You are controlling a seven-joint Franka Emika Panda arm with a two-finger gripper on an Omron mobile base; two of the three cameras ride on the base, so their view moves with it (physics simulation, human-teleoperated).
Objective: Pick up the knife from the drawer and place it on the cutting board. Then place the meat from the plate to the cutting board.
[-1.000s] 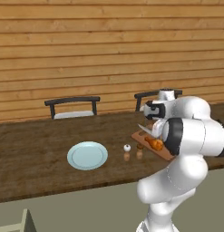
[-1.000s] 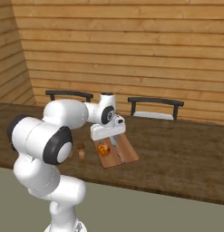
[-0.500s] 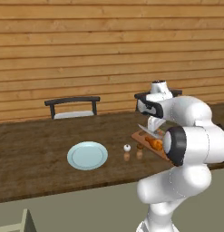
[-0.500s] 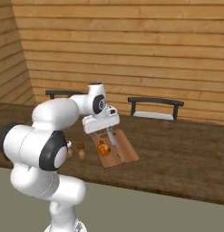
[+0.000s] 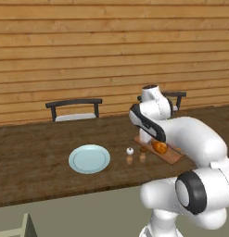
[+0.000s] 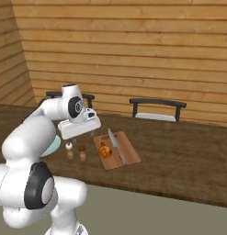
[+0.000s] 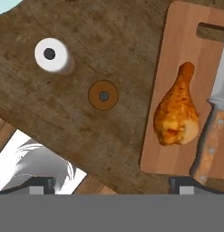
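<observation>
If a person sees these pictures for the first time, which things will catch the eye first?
Probably the glossy orange-brown meat, lying on the reddish cutting board beside the knife on the dark wooden table. Next, the pale blue plate, bare, to the left of two small shakers. The open gripper hangs above the shakers, holding nothing.

knife (image 7: 216,118): blade tip cut off by hand view's edge
cutting board (image 5: 168,154): far part partly hidden behind arm, left base view
plate (image 6: 53,146): mostly hidden behind arm, right base view
</observation>
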